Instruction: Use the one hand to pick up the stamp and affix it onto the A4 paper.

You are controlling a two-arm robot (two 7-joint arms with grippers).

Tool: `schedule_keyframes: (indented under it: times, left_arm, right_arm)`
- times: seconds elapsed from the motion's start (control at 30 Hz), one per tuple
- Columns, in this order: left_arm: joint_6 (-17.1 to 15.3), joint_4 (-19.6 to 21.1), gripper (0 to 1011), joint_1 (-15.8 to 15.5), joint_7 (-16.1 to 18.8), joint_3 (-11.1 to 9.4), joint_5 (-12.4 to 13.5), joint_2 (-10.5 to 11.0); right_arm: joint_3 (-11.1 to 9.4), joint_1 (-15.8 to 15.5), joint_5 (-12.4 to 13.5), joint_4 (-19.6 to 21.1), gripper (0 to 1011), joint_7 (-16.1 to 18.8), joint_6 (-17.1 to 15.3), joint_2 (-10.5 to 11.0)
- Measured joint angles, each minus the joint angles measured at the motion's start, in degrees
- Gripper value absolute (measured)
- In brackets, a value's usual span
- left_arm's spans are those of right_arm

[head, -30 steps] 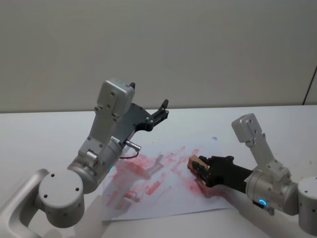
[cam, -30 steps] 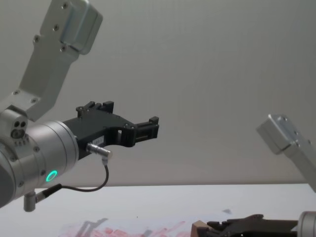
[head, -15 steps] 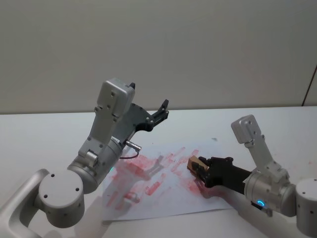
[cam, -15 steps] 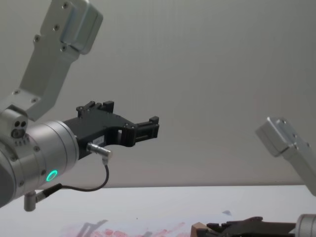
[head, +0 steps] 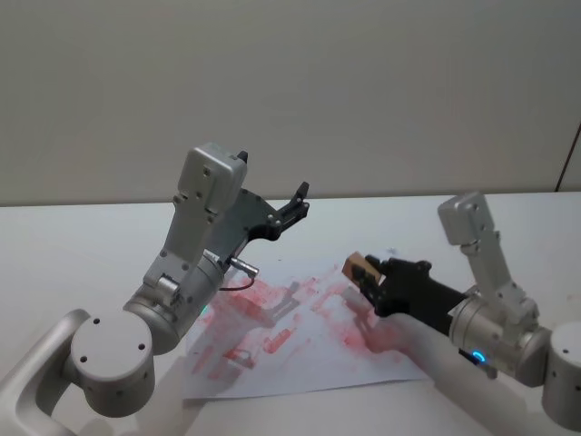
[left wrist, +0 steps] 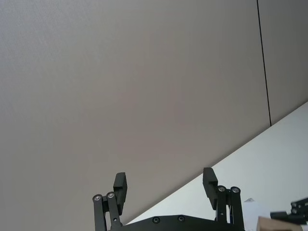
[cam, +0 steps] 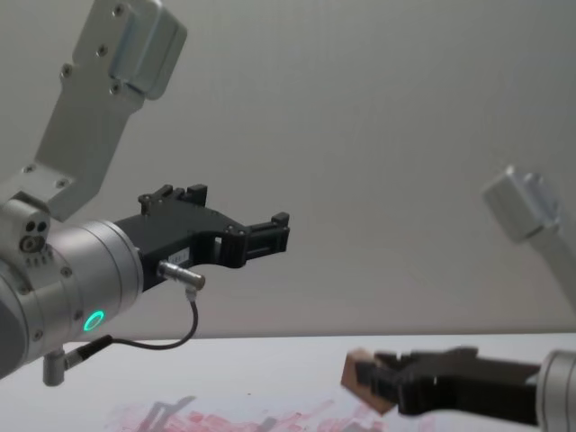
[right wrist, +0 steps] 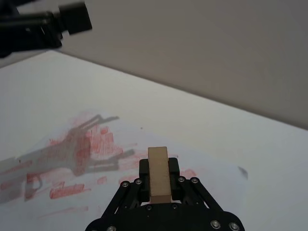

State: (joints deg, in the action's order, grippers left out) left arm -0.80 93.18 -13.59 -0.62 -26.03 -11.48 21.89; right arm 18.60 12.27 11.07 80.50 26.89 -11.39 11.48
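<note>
**A robot lab test bench is showing here, not a home or a shop.**

Two silver-grey robot arms, the left arm (head: 186, 263) and the right arm (head: 495, 304), are reaching in from the near side over a plain white table (head: 73, 245). A green status ring (cam: 94, 320) is glowing on the left one and a small blue light (head: 474, 356) on the right. The A4 paper (head: 300, 359) is lying flat in the middle of the table, carrying many smeared red stamp prints. A blank grey-beige wall (head: 363, 91) is running along the far side, with a dark panel seam (head: 568, 159) cutting down it at the far right.
</note>
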Motion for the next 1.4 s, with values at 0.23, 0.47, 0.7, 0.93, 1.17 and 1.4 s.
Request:
schedule_keyframes:
  times: [0.23,0.47,0.7,0.93,1.17,1.4]
  left_arm:
    - [0.00,0.00,1001,0.00,0.00,0.00,0.00,0.00]
    - [0.00,0.00,1001,0.00,0.00,0.00,0.00,0.00]
    - [0.00,0.00,1001,0.00,0.00,0.00,0.00,0.00]
    - [0.00,0.00,1001,0.00,-0.01,0.00,0.00,0.00]
    - [0.00,0.00,1001,0.00,0.00,0.00,0.00,0.00]
    - [0.00,0.00,1001,0.00,0.00,0.00,0.00,0.00]
  right_arm:
    - [-0.99,-1.61,2.04,4.22,216,-2.98,3.13,1.22]
    - [-2.46,-5.05,4.58,9.75,216,-7.58,4.63,3.68]
    - [-4.38,-10.38,8.25,15.86,216,-13.40,3.76,7.32]
    - [-6.29,-15.65,11.80,20.60,216,-17.99,1.51,10.90]
    - [-8.05,-19.72,14.99,23.72,216,-21.24,-1.17,13.96]
    - [-9.03,-21.47,16.51,24.88,216,-22.40,-3.33,15.74]
